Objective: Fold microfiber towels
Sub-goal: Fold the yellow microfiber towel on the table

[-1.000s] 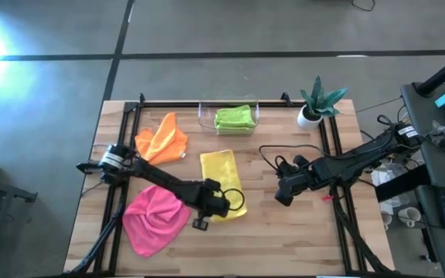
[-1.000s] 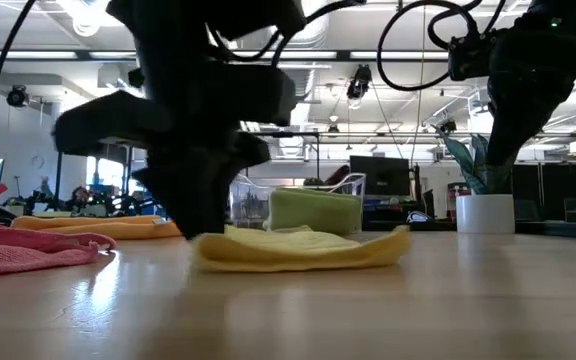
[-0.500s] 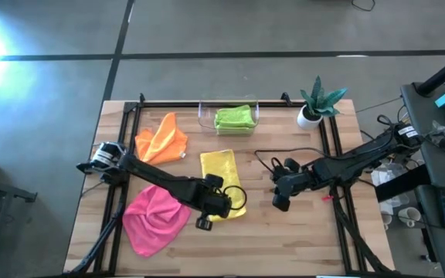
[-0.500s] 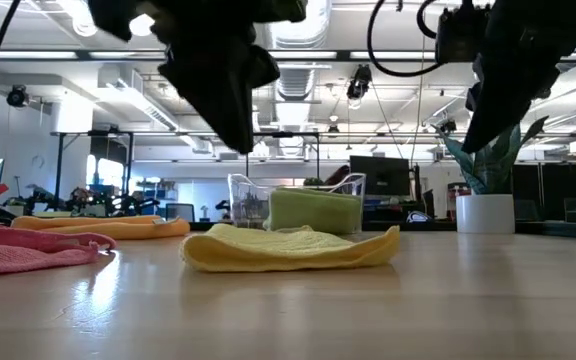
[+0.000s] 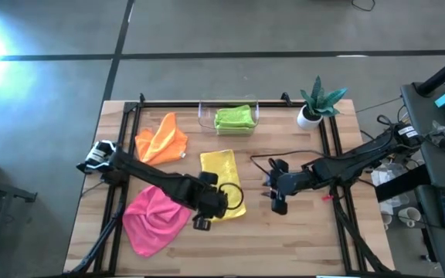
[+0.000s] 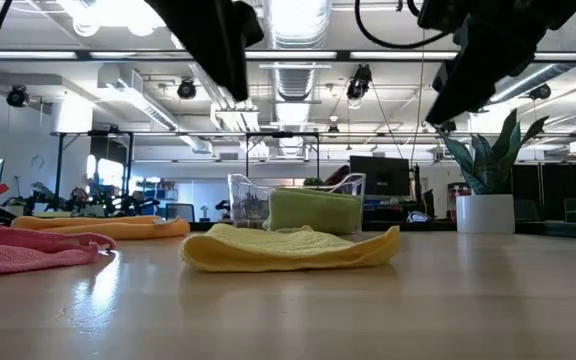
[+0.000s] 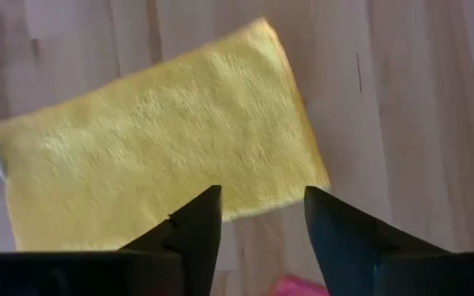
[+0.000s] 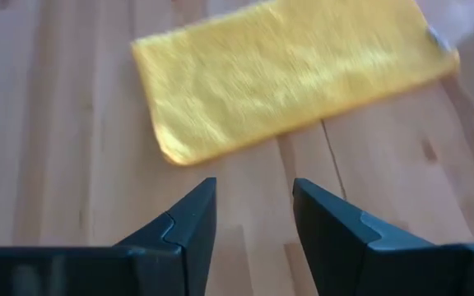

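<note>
A yellow towel [image 5: 222, 184] lies folded into a long strip at the table's middle, flat on the wood; it also shows as the yellow towel [image 7: 155, 173] [image 8: 286, 70] [image 6: 293, 248]. My left gripper [image 5: 216, 204] [image 7: 262, 197] hangs open above the strip's near end, touching nothing. My right gripper [image 5: 275, 194] [image 8: 253, 185] is open over bare wood to the right of the strip. An orange towel [image 5: 161, 139] and a pink towel [image 5: 154, 218] lie crumpled at the left. A folded lime green towel [image 5: 234, 118] sits in the clear bin [image 5: 204, 116].
A potted plant [image 5: 315, 104] stands at the far right corner. Black rails [image 5: 334, 154] run along the table's left and right sides. Bare wood [image 5: 284, 239] lies along the near edge, right of the pink towel.
My left gripper has risen from the yellow towel's near end, where it stood low a second ago; the towel stays flat on the table. My right gripper has moved toward the table's left, closer to the yellow towel.
</note>
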`<state>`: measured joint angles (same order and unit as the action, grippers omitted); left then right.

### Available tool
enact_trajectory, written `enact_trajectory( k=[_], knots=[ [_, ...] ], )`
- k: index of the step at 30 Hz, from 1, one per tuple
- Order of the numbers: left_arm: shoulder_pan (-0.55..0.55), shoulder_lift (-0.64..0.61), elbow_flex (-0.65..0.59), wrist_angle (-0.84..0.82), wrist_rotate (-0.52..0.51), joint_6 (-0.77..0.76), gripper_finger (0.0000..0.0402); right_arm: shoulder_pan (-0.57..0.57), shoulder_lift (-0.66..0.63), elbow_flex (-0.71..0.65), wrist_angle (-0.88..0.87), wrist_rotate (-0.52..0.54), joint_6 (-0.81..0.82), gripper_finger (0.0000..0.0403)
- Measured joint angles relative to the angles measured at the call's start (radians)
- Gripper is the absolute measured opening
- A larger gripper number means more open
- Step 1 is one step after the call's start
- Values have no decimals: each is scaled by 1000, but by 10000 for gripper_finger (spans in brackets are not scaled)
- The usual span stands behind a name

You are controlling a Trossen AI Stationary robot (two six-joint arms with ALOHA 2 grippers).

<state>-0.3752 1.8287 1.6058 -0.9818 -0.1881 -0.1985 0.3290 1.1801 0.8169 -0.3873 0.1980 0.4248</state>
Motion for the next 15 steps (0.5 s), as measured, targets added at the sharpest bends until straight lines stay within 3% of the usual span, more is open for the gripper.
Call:
enact_trajectory(
  k=[6, 15],
  knots=[
    [-62, 14, -106, 68, -69, 15, 164, 0, 36, 0, 95, -39, -107, 153],
    [-119, 14, -302, 332, -108, -189, 164, 0, 202, 35, 133, -75, -162, 153]
  ],
)
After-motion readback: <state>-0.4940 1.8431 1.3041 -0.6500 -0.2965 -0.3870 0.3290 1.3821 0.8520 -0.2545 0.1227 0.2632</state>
